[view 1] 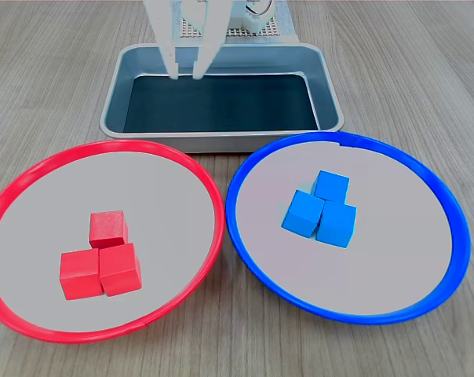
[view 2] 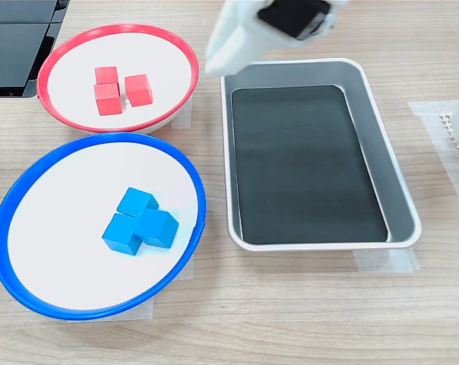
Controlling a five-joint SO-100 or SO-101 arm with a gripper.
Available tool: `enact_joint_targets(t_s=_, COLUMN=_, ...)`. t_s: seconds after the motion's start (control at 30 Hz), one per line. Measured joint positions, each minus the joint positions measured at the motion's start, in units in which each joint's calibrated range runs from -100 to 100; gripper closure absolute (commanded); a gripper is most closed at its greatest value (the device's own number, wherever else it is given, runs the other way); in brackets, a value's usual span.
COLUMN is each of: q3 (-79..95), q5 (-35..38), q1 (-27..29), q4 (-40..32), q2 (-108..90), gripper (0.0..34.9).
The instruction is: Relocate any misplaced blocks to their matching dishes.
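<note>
- The white plastic gripper [view 1: 186, 76] is seen at the top of the first exterior view, hanging above the far edge of the rectangular silver metal tray [view 1: 327, 90]; its two pale fingertips [view 1: 173, 72] are held apart with a clear gap between them, and nothing is gripped.
- In the second exterior view the same gripper [view 2: 229, 57] is seen only as a blurred white body with a dark part on top, over the tray's [view 2: 381, 152] upper-left corner; its jaws cannot be made out there.
- Three bright red matte cubes [view 1: 103, 255] are seen clustered, touching one another, inside the large round red-rimmed plate with a pale grey inside [view 1: 33, 177], at the first exterior view's left; in the second exterior view the red cubes [view 2: 115, 90] are found in the red-rimmed plate [view 2: 176, 46] at the upper left.
- Three bright blue matte cubes [view 1: 323, 208] are seen bunched together, touching, inside the large round blue-rimmed plate with a pale grey inside [view 1: 433, 188], at the first exterior view's right; in the second exterior view the blue cubes [view 2: 138, 220] are shown in the blue-rimmed plate [view 2: 32, 190] at the lower left.
- No cube of the other colour is seen in either plate; the tray's dark floor holds no cube.
- The two plates are set just beside each other on the pale wood-grain tabletop [view 1: 425, 63], near the tray.
</note>
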Motion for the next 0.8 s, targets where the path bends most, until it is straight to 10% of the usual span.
enact_joint_targets(t_s=0.43, q3=31.76, q5=-26.67, q1=-10.71, q4=-6.36, q2=-34.61, gripper=34.6)
enact_joint_targets(t_s=0.8, q3=48.82, q5=-54.11, q1=-6.11, q4=-11.91, q2=-54.22, gripper=34.6)
